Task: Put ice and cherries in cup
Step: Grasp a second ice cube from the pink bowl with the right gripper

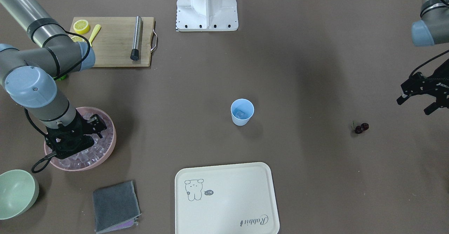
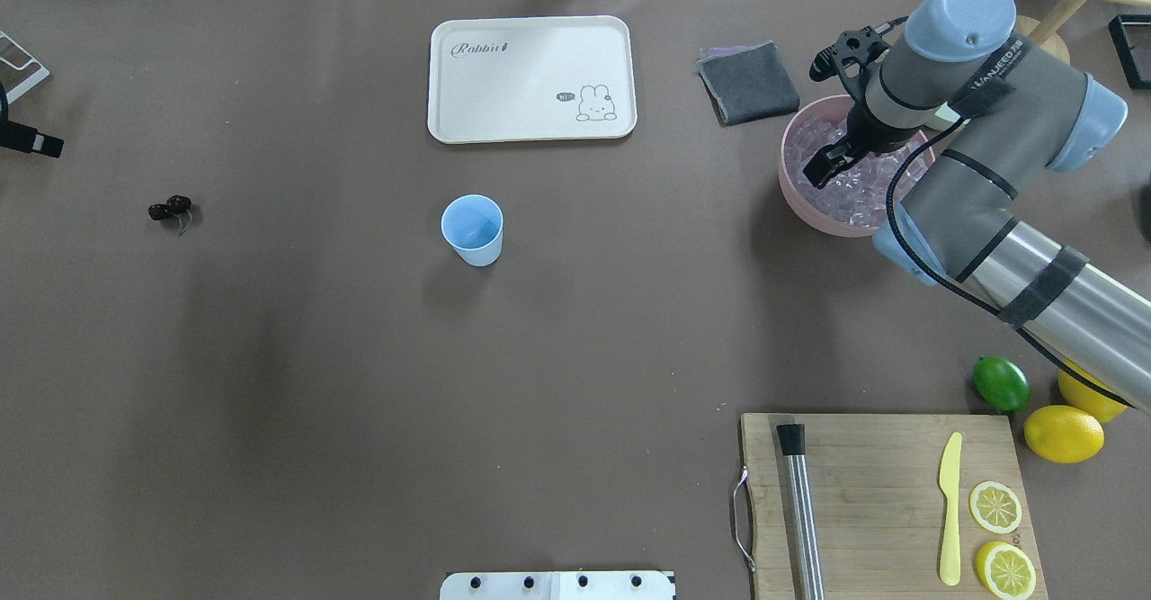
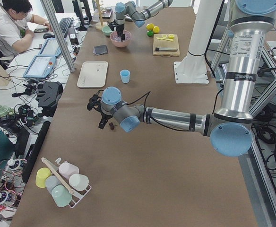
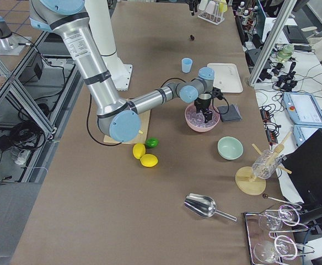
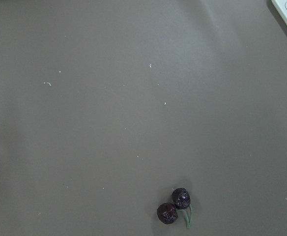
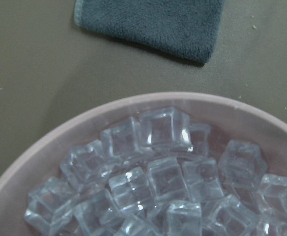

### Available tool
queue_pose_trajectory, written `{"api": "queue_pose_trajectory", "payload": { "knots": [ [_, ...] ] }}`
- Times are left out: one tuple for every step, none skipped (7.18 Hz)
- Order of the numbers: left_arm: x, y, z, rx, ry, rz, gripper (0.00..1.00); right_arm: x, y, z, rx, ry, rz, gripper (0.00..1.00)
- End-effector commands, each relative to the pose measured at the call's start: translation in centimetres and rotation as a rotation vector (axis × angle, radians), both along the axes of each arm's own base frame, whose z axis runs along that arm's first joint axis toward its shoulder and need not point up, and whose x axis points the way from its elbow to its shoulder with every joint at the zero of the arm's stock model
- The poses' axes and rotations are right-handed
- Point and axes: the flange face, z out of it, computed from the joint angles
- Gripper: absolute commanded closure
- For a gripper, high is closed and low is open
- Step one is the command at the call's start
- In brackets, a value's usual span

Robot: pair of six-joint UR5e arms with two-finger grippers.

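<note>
Clear glassy ice cubes (image 6: 165,179) fill one wide pink bowl (image 2: 791,200) under the right gripper (image 2: 818,168), which is wide open. One cube lies in the single light-blue plastic cup (image 2: 472,231), mid-table (image 2: 360,402). Two dark red cherries (image 2: 170,210) lie well apart from the cup, near the spread left gripper (image 1: 414,105). One grey cloth (image 2: 748,83) lies just beside the bowl.

Cup (image 1: 242,112) upright, holds ice (image 1: 240,113); cherries (image 1: 361,127) lie well apart.

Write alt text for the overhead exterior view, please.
The right gripper hangs over the pink bowl of ice at the view's right. The light-blue cup stands upright in the middle; the cherries lie alone near the left edge.
</note>
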Motion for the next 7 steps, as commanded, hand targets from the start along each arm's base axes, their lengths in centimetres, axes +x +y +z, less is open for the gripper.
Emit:
{"api": "queue_pose_trajectory", "payload": {
  "knots": [
    [0.08, 0.02, -0.02, 0.001, 0.0, 0.002, 0.02, -0.1, 0.1, 0.11, -0.002, 0.001, -0.002, 0.54],
    [0.15, 0.1, 0.01, 0.008, 0.002, 0.003, 0.02, -0.1, 0.1, 0.11, -0.002, 0.001, -0.002, 0.66],
    [0.14, 0.11, -0.03, 0.01, 0.004, 0.002, 0.02, -0.09, 0.11, 0.03, -0.001, 0.0, -0.002, 0.76],
    [0.13, 0.17, 0.06, 0.008, 0.003, 0.002, 0.02, 0.02, 0.08, -0.12, 0.002, -0.002, 0.0, 0.84],
    [0.13, 0.17, 0.04, 0.01, 0.004, 0.002, 0.02, 0.03, 0.08, -0.12, 0.002, -0.002, 0.0, 0.84],
    [0.12, 0.47, 0.36, 0.005, 0.002, 0.004, 0.02, 0.02, 0.08, -0.38, 0.005, -0.005, 0.0, 0.88],
    [0.18, 0.55, 0.46, 0.012, 0.005, 0.006, 0.02, 0.17, 0.12, -0.59, 0.007, -0.009, 0.002, 0.92]
  ]
}}
